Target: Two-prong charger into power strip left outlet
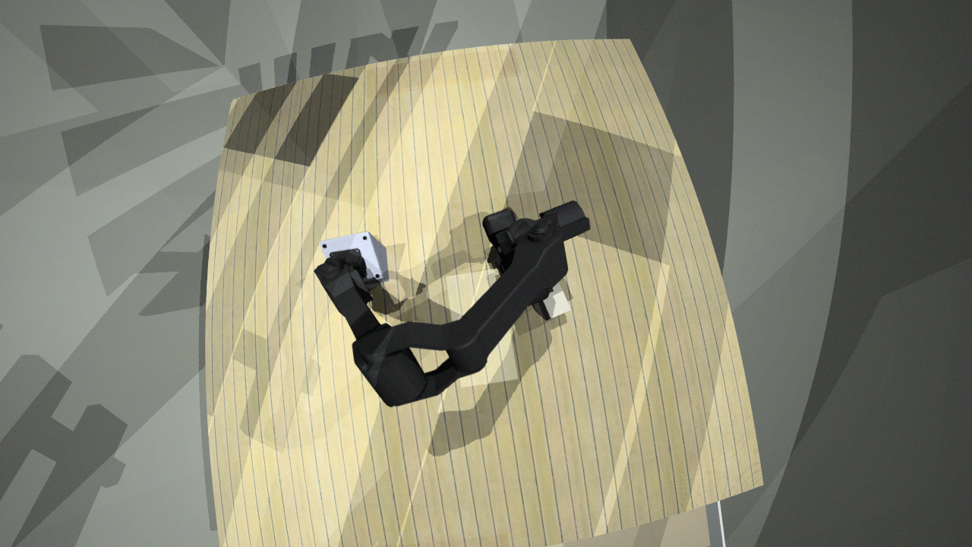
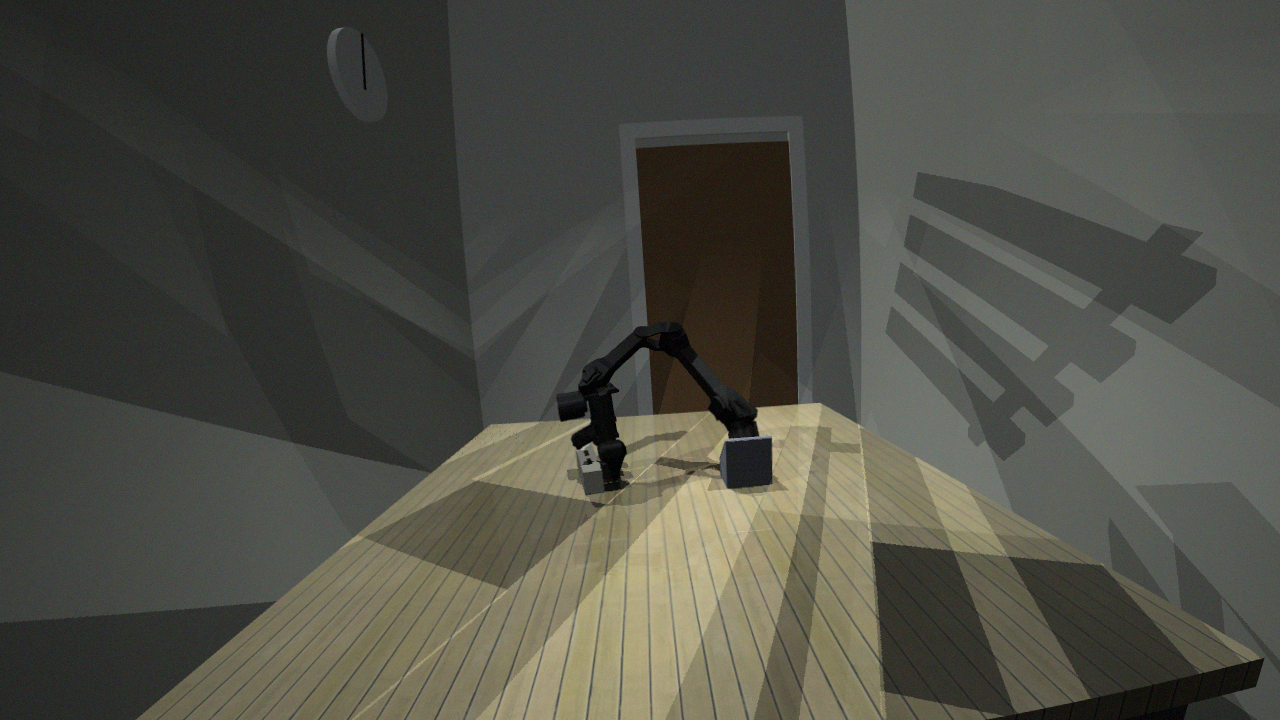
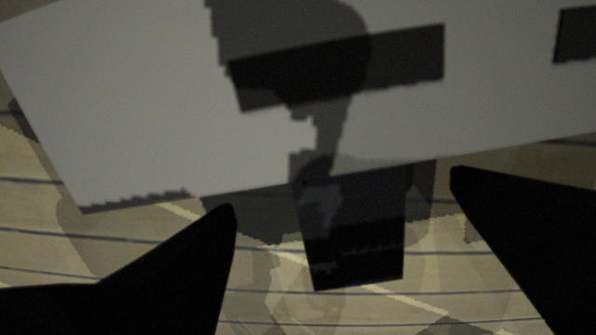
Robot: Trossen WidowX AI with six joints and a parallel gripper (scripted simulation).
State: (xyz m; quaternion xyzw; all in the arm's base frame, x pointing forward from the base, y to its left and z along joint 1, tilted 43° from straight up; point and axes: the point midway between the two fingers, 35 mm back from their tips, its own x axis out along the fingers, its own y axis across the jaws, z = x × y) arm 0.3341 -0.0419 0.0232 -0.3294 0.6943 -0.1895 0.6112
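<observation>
The power strip (image 3: 140,116) (image 1: 560,304) (image 2: 586,474) is a pale grey block on the wooden table (image 1: 611,442). In the wrist view its face fills the top, with one long dark slot (image 3: 335,65) in the middle and another slot (image 3: 575,34) at the right edge. The dark charger (image 3: 354,233) stands against the strip's near edge, below the middle slot. Its prongs are hidden. My gripper (image 3: 341,195) (image 2: 613,472) is open wide, with one finger on each side of the charger and clear of it. In the top view the forearm hides most of the gripper.
The arm's base sits on a grey box (image 1: 363,248) (image 2: 747,461) left of the strip in the top view. The arm arches over the table's middle. Moving light and shadow patches cross the planks.
</observation>
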